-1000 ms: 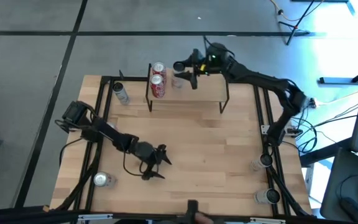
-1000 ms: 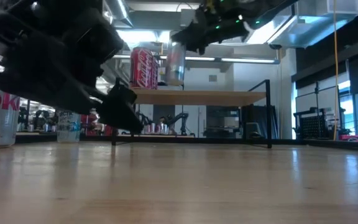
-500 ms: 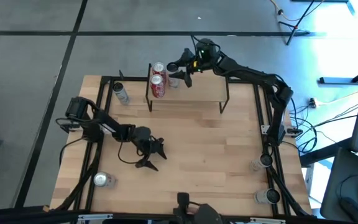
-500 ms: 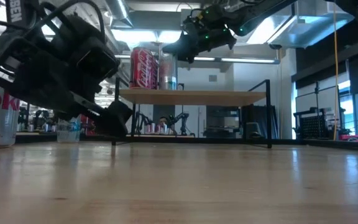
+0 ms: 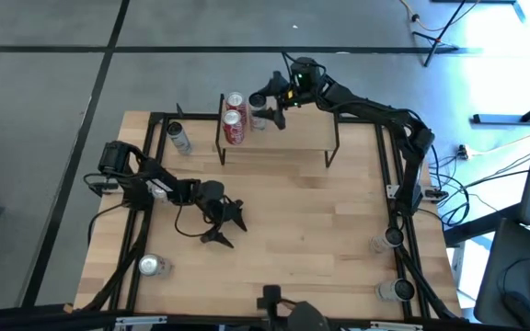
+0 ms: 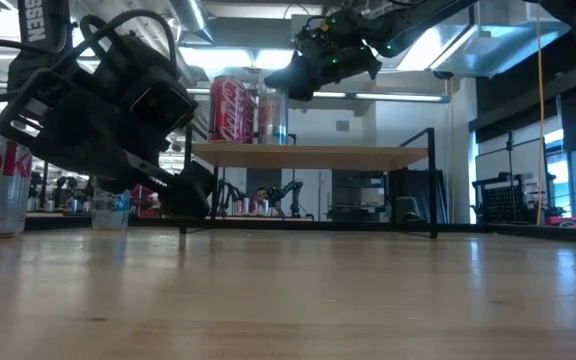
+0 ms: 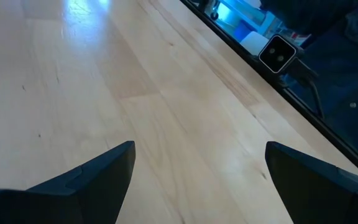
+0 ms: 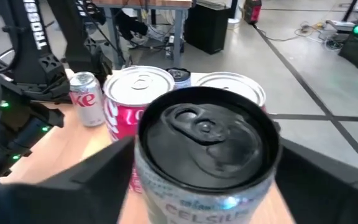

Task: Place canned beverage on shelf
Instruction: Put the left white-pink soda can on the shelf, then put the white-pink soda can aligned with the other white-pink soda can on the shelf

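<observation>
Releasing a silver can (image 8: 205, 155), the right tool (image 5: 267, 108) is hovering over the left end of the shelf (image 5: 293, 136), fingers opening at the can's sides. In the low view the silver can (image 6: 273, 115) is sitting at plank level, just beside the red cans (image 6: 230, 110). Two red cans (image 5: 234, 118) are standing upright at the shelf's left edge, one behind the other, and the silver can is standing just right of them, near touching. The rest of the plank to the right is lying bare, with plenty of room up to the right legs.

The left tool (image 5: 224, 221) is waiting low over the middle-left of the desk (image 5: 293, 239), fingers (image 7: 86, 180) spread wide with nothing between them, only bare wood showing in the gap.

Other cans are standing well apart from the shelf: one silver can (image 5: 179, 138) near the far left corner, a white-and-red can (image 5: 151, 266) at the near left edge, and two more cans (image 5: 392, 265) along the near right edge. The centre of the desk is staying open between the arms.
</observation>
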